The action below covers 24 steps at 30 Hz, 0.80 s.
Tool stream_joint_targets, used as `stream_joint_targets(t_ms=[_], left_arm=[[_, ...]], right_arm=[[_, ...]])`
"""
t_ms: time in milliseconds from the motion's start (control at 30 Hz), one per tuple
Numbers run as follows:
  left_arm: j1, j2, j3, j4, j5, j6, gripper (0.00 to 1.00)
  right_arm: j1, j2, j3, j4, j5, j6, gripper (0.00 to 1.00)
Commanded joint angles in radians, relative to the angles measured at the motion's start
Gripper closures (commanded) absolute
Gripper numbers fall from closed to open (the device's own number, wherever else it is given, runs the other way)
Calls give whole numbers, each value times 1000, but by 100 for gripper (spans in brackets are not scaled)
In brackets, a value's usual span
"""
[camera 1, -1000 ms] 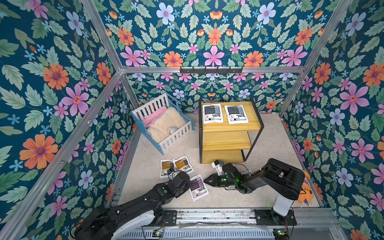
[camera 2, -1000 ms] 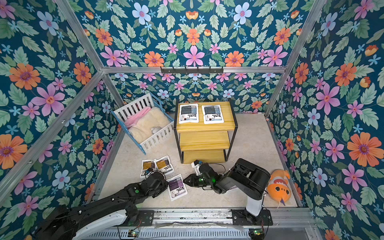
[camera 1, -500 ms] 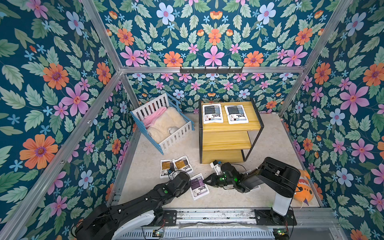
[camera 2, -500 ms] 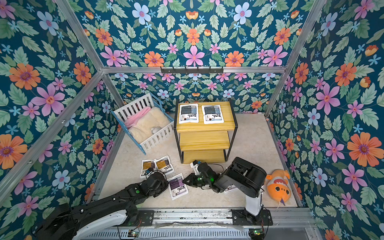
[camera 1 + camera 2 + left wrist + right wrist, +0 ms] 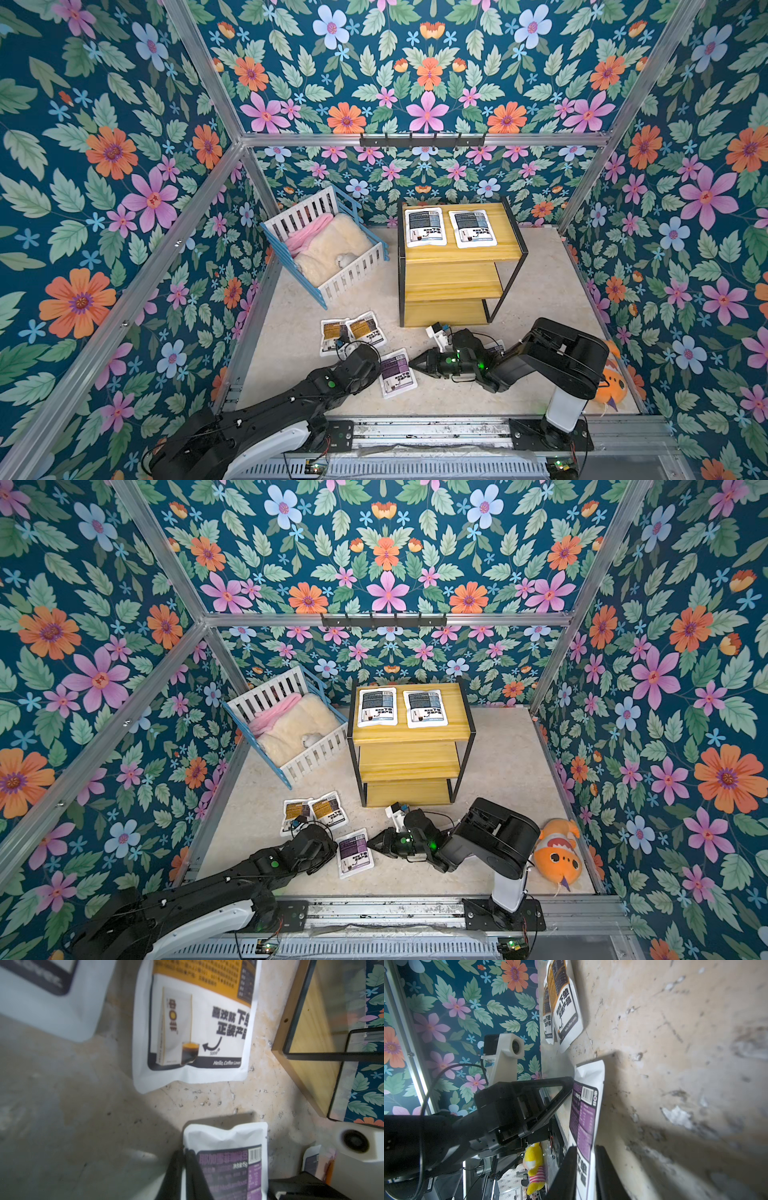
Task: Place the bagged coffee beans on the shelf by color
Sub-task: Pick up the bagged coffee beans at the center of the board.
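A purple bagged coffee beans pouch sits between both arms on the floor and casts a shadow as if slightly raised. My left gripper is shut on one side edge of it. From the opposite side my right gripper is still part open around it, a finger on each face. Another purple pouch peeks out by the right arm. Two yellow-brown pouches lie on the floor, overlapping. The shelf has two blue-grey pouches on its top tier.
A white-and-blue crib with fluffy bedding stands left of the shelf. An orange plush fish lies by the right wall behind the right arm. The metal base rail runs along the front, and flowered walls close in the floor.
The right arm's elbow has shifted a little. Both grippers stay at the purple pouch, which lies about where it was.
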<state>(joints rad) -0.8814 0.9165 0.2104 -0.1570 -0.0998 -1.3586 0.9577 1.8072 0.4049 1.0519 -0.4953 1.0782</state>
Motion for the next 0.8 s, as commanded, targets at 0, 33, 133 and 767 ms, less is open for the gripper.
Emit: stream_joint_targets(t_ms=[0, 33, 133, 767], left_arm=[[1, 12, -16, -191, 15, 5, 87], [1, 12, -16, -190, 14, 4, 87], [1, 12, -19, -190, 14, 6, 87], [1, -16, -12, -217, 7, 0, 84]], right_arm=[[1, 16, 9, 2, 19, 7, 78], [1, 23, 11, -3, 27, 13, 78], [1, 42, 21, -18, 33, 15, 78], [1, 45, -13, 108, 23, 81, 100]])
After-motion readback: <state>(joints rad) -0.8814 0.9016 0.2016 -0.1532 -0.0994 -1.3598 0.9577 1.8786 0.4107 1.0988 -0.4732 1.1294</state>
